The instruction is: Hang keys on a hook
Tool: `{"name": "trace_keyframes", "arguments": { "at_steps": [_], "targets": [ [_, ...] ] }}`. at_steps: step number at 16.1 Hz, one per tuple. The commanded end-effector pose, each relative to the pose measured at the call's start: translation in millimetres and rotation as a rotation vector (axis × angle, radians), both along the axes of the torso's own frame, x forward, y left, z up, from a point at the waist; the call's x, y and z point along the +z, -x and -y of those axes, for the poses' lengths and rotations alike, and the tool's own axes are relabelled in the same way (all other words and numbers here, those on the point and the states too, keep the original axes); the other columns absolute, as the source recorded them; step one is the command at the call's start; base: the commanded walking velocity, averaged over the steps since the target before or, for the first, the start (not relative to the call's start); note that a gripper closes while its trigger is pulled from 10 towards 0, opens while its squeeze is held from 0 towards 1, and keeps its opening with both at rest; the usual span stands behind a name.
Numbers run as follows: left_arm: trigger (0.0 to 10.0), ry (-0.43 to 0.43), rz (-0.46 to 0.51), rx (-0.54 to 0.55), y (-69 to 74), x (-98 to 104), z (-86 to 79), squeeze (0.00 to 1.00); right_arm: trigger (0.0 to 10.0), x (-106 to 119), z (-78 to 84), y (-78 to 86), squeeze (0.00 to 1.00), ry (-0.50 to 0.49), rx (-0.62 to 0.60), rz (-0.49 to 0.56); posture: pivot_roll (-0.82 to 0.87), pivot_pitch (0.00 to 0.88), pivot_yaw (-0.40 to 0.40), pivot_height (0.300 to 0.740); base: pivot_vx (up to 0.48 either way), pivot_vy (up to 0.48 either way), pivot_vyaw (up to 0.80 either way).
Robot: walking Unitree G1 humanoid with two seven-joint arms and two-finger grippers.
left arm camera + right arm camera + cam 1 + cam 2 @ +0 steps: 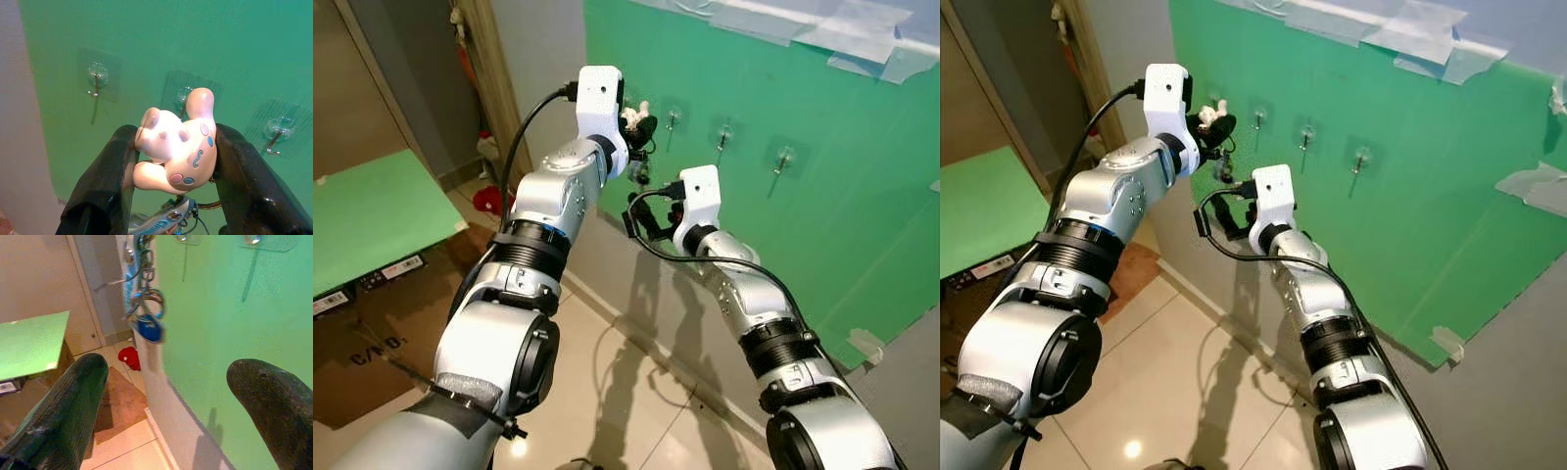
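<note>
My left gripper (637,124) is raised close to the green wall sheet (822,225) and is shut on a pink-and-white toy figure (178,152), the fob of the key bunch. The keys (641,174) and a blue tag (149,328) dangle below it on a ring. Several clear stick-on hooks (96,78) (184,93) (279,129) sit in a row on the sheet, just beyond the figure; the middle one lies right behind it. My right gripper (168,369) is open, lower down, under the hanging keys and not touching them.
A green board (372,211) lies to the left over a cardboard box (362,343). On the tiled floor by the door frame (499,78) lie a red object (492,201) and a brown mat (122,401). Tape (842,29) holds the sheet's top edge.
</note>
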State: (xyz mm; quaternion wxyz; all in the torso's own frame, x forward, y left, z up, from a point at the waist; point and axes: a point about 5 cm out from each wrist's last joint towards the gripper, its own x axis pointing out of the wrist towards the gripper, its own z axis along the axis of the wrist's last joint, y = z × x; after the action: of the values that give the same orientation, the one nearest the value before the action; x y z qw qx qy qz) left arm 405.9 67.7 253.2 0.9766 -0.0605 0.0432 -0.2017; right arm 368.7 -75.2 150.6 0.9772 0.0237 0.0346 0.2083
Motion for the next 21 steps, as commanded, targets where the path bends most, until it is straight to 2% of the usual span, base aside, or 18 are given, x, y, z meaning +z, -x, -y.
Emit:
{"name": "trace_keyframes", "arguments": {
  "at_steps": [1, 2, 3, 9, 21],
  "targets": [
    [0.0, -0.013, 0.017, -0.004, 1.4, 4.2, 0.2, 0.00, 10.0, 4.3, 1.8, -3.6, 1.00, -0.002, -0.016, 0.013, -0.06, 0.000, 0.035, 0.740, 0.000, 0.000, 0.00],
    [0.0, -0.013, 0.017, -0.007, 1.7, 4.3, 1.2, 0.00, 10.0, 4.2, 2.4, -4.4, 0.72, -0.002, -0.022, 0.015, -0.06, 0.000, 0.036, 0.740, 0.000, 0.000, 0.00],
    [0.0, -0.011, 0.016, -0.013, 2.3, 4.2, 2.7, 0.00, 10.0, 4.0, 2.0, -4.6, 0.00, -0.001, -0.024, 0.015, -0.06, 0.000, 0.036, 0.740, 0.000, 0.000, 0.00],
    [0.0, -0.006, 0.012, -0.035, 4.5, 3.6, 8.9, 0.00, 10.0, 4.1, -3.5, -6.2, 0.00, -0.014, -0.022, 0.010, -0.06, 0.000, 0.037, 0.740, 0.000, 0.000, 0.00],
    [0.0, 0.003, 0.007, -0.083, 10.4, 5.6, 18.5, 0.00, 10.0, 9.7, -6.8, -10.3, 0.00, 0.024, -0.042, 0.056, -0.06, 0.000, 0.038, 0.740, 0.000, 0.000, 0.00]
  ]
}}
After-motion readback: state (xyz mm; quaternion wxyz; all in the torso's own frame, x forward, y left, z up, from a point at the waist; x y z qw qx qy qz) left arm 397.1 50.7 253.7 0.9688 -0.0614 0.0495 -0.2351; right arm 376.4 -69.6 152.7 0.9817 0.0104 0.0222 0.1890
